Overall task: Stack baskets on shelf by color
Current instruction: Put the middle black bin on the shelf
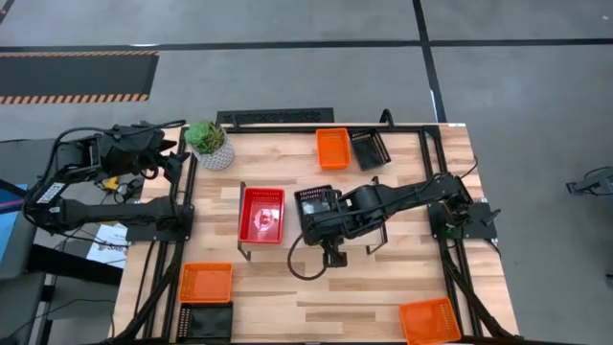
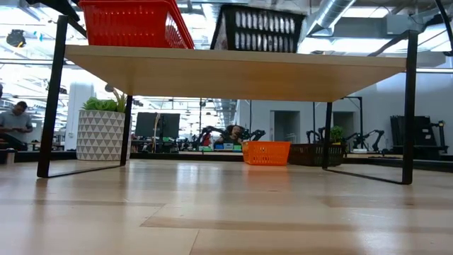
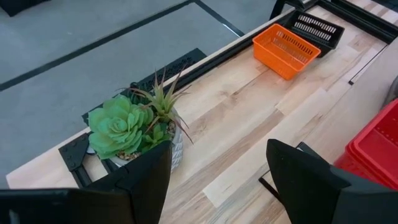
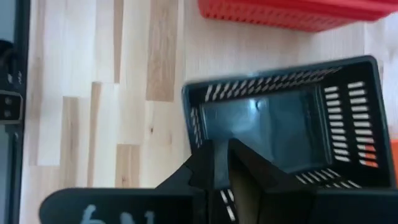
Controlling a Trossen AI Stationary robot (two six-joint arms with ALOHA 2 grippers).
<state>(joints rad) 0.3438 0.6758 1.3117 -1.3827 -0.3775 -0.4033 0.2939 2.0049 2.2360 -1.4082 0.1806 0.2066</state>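
The shelf (image 2: 233,67) stands mid-table. On its left part sits a red basket (image 1: 261,214), also seen from below in the low view as the red basket (image 2: 134,21). Beside it, on the board's middle, is a black basket (image 1: 316,203). My right gripper (image 4: 225,149) is over the shelf and nearly shut above this black basket (image 4: 298,118). My left gripper (image 3: 217,180) is open and waits off the table's far left corner, near the potted plant (image 3: 134,127). More orange and black baskets lie around the table. My right gripper is empty above the black basket's wall (image 4: 208,124) on the side nearest the wrist, fingers (image 4: 249,165) coming from above and pointing down. In the low view the black basket (image 2: 258,28) stands level with its bottom on the shelf board, beside the red one.
An orange basket (image 1: 332,148) and a black basket (image 1: 370,148) lie at the far edge. An orange basket (image 1: 206,283) and a black one (image 1: 206,318) lie near left, another orange basket (image 1: 428,321) near right. The right arm (image 1: 402,196) covers the shelf's right part.
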